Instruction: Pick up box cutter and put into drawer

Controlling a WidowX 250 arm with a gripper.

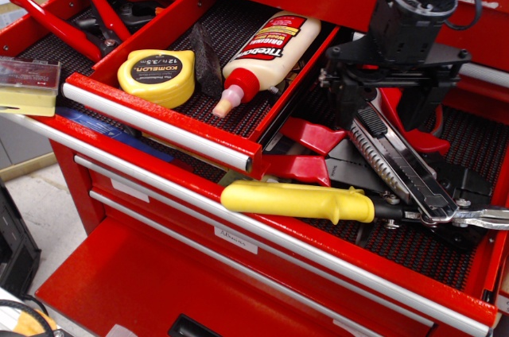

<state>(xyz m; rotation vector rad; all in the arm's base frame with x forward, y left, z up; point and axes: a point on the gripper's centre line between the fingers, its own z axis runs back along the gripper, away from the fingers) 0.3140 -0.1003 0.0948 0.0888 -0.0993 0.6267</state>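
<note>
The box cutter (402,166) is a long silver knife with a ridged edge and a black slider strip. It lies diagonally on top of other tools in the open right drawer (445,265). My black gripper (380,110) hangs over its upper end, with the fingers apart on either side of the handle. One finger (343,106) is left of the handle and the other (414,108) is right of it. The gripper holds nothing. The butt end is mostly hidden behind the gripper.
A yellow-handled tool (298,200) and red-handled snips (306,153) lie under and left of the knife, and red scissors (423,140) to its right. The upper-left drawer holds a glue bottle (266,55) and a yellow tape measure (157,75); red pliers (60,25) lie to its left.
</note>
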